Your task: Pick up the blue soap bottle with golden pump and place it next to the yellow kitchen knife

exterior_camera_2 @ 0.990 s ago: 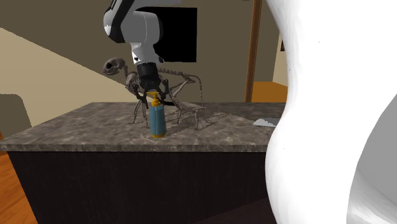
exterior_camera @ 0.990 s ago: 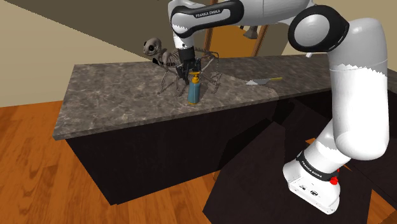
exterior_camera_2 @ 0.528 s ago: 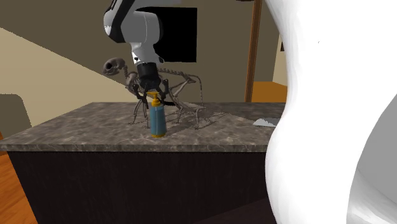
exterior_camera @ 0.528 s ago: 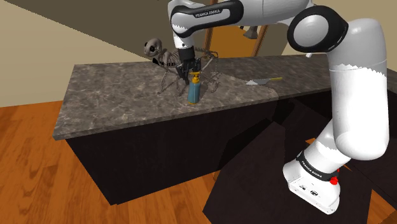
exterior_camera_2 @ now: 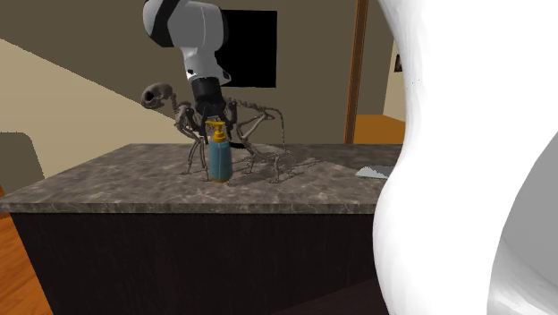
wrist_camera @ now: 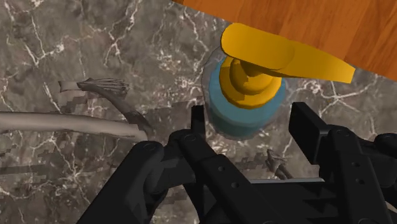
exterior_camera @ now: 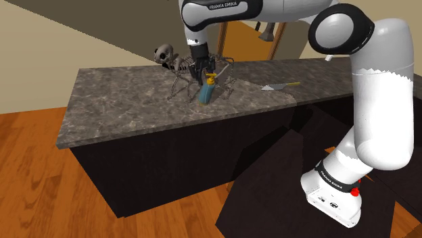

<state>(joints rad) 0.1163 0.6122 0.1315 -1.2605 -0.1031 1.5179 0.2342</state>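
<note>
Beside the animal skeleton point(exterior_camera: 177, 64) on the stone counter point(exterior_camera: 115, 101), the gripper point(wrist_camera: 252, 119) clasps the blue soap bottle point(exterior_camera_2: 219, 161) just under its golden pump point(wrist_camera: 280, 57), and it hangs tilted. Probably light, rigid and slick; a lower grip on the body seems safer.

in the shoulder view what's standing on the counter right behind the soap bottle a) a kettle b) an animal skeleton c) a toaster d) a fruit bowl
b: an animal skeleton, skull and ribs plain to see, stands on the dark marbled counter just behind the blue soap bottle.
</note>
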